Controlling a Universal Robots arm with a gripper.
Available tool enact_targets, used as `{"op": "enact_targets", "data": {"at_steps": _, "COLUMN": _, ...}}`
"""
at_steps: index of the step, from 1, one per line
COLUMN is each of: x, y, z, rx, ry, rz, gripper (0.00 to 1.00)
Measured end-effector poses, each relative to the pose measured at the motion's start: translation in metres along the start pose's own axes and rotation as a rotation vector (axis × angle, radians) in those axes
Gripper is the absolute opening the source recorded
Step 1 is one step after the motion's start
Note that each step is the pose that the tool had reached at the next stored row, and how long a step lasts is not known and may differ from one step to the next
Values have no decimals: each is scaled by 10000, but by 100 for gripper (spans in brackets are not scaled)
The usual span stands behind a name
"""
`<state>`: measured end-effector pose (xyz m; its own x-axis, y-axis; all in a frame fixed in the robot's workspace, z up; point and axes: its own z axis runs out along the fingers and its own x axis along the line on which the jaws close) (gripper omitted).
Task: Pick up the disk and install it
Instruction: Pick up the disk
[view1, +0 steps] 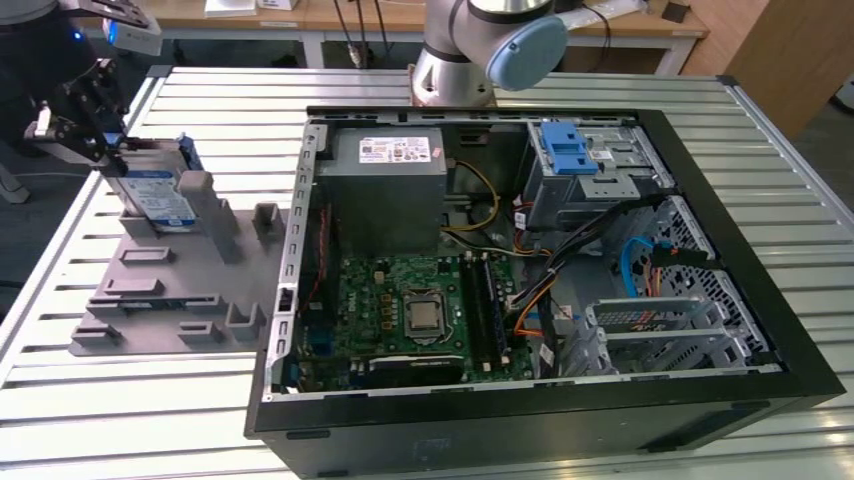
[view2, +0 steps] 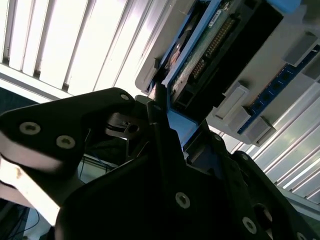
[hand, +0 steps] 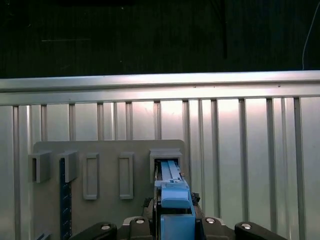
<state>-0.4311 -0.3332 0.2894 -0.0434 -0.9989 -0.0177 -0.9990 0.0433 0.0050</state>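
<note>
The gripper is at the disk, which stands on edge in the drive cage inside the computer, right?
Not quite. The gripper is at the disk, which stands on edge, but in the grey holder beside the computer, not in its drive cage, as the exterior view shows.

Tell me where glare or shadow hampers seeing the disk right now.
Exterior view: even light, disk plain in its grey holder. Second wrist view: table slats blown out white, disk shaded against them. First wrist view: slats glare, background black, disk's blue rail clear.
</note>
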Motion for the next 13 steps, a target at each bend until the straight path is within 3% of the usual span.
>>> {"op": "enact_targets", "data": {"at_steps": 5, "x": 0, "y": 0, "z": -22, "rx": 4, "ry": 65, "rz": -8, "gripper": 36}}
{"op": "enact_targets", "data": {"at_steps": 13, "x": -1, "y": 0, "z": -78, "rx": 5, "ry": 83, "rz": -16, "gripper": 36}}
